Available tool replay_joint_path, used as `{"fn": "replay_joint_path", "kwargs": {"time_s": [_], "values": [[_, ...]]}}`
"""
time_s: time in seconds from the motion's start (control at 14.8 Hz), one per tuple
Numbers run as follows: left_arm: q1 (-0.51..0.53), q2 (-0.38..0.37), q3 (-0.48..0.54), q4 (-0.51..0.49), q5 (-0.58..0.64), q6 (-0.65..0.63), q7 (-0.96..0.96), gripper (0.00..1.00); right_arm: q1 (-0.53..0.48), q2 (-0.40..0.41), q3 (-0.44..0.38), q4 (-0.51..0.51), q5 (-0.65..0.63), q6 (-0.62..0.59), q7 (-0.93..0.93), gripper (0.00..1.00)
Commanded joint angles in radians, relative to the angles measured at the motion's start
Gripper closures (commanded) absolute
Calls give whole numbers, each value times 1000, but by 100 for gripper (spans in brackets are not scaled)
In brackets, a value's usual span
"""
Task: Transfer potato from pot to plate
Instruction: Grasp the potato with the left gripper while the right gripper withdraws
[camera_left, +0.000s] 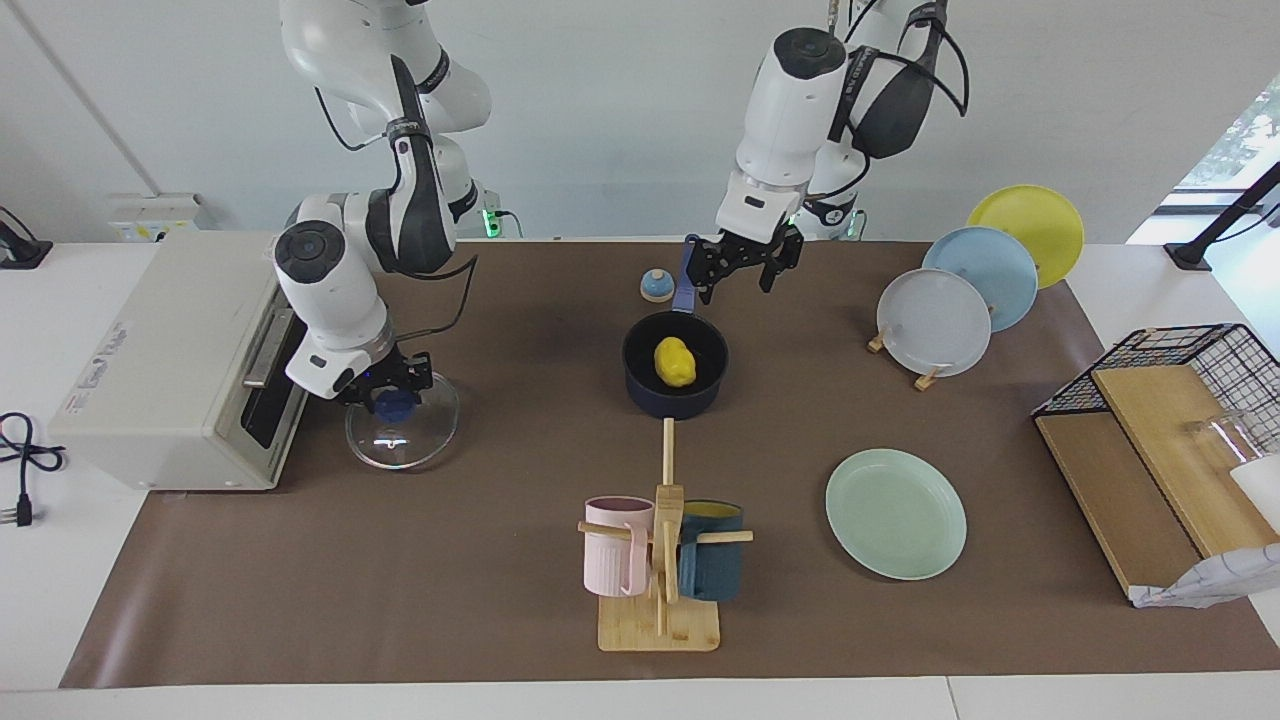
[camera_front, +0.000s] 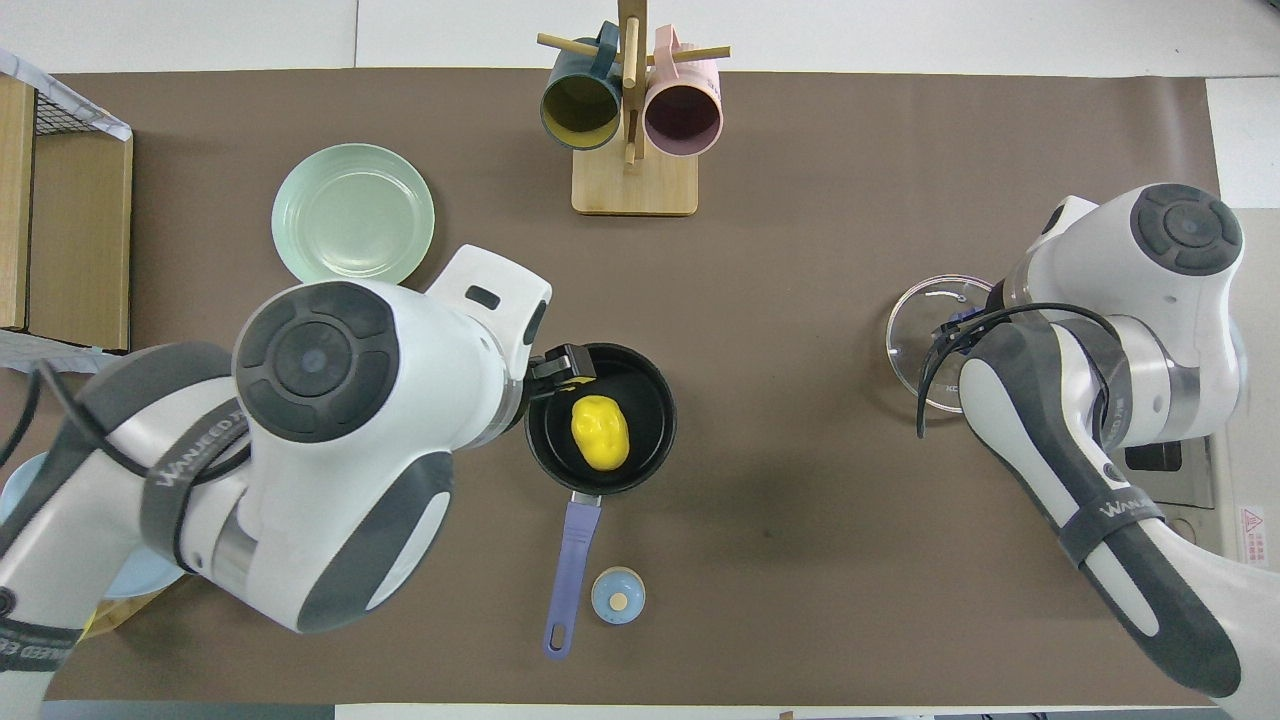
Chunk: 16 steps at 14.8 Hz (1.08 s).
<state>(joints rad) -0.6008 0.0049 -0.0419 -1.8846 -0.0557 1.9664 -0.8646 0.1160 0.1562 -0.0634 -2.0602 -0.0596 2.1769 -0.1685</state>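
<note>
Small bright yellow potato in dark navy saucepan, left gripper spread open above it, right gripper clamping blue-knobbed glass lid, pale mint-green plate bare, "WANUEED" on both arms.

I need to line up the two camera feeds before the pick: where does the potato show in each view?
Facing view: the potato lies in the pot, just above the picture's centre, below the left gripper.
Overhead view: the potato lies in the pot, a little below centre, beside the left arm's wrist.
Shared landmark: the mug rack, in line with the pot, farther from the robots.
</note>
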Motion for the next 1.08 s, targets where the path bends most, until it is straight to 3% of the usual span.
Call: {"fn": "replay_joint_path", "kwargs": {"time_s": [0.0,0.2,0.34,0.4,0.54,0.61,0.81,1.01], "values": [[-46,92,19,-13,-10,104,-92,0,-10,-60,10,-100,3,104,-31,100],[-80,167,20,-44,-10,216,-139,0,-22,-61,10,-127,3,139,-80,100],[-89,175,20,-57,-10,216,-137,0,-35,-67,10,-147,3,169,-81,100],[-91,175,20,-73,-9,216,-134,0,-32,-67,10,-146,3,167,-81,84],[-105,173,20,-103,-6,219,-134,0,-32,-66,10,-137,3,156,-80,11],[-111,175,20,-110,-6,223,-136,0,-35,-66,10,-126,3,143,-80,0],[-129,175,19,-139,-6,244,-139,0,-38,-76,10,-19,7,-22,-74,0],[-135,173,19,-160,-6,247,-139,0,-42,-69,10,205,7,-263,-69,0]]}}
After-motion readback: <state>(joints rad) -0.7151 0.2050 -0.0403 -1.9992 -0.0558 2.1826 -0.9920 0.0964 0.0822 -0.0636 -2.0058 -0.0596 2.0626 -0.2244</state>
